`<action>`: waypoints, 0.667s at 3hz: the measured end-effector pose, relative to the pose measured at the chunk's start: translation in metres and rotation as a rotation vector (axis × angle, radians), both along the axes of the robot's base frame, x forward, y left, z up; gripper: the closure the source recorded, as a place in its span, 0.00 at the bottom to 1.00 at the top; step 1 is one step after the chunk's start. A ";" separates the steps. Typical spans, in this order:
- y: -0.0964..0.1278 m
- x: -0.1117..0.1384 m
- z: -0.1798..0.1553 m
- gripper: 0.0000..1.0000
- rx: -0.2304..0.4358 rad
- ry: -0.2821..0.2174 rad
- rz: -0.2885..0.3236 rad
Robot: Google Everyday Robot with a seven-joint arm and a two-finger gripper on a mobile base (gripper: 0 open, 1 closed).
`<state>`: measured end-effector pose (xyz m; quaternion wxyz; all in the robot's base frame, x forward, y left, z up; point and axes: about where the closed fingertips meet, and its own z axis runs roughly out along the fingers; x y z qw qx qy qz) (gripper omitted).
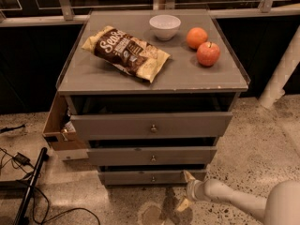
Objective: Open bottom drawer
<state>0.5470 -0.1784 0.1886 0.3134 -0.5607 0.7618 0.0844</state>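
The bottom drawer [153, 176] is the lowest and narrowest of three grey fronts on the cabinet, with a small round metal knob [153, 178] at its centre. It sits just above the floor, set back under the middle drawer [153, 155] and top drawer [153, 124]. My gripper [184, 190] is low over the floor, just right of the knob and in front of the drawer's right end. Its two tan fingers [189, 176] are spread open and hold nothing. The white arm [234, 199] reaches in from the lower right.
On the cabinet top [187, 78] lie a chip bag [126, 52], a white bowl [164, 26], an orange [197, 37] and an apple [208, 53]. A cardboard box stands open at left. Cables and a black pole [29, 186] lie on the floor left. A white post [281, 71] stands right.
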 end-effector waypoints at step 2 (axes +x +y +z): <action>0.007 0.025 -0.009 0.00 0.056 -0.028 0.004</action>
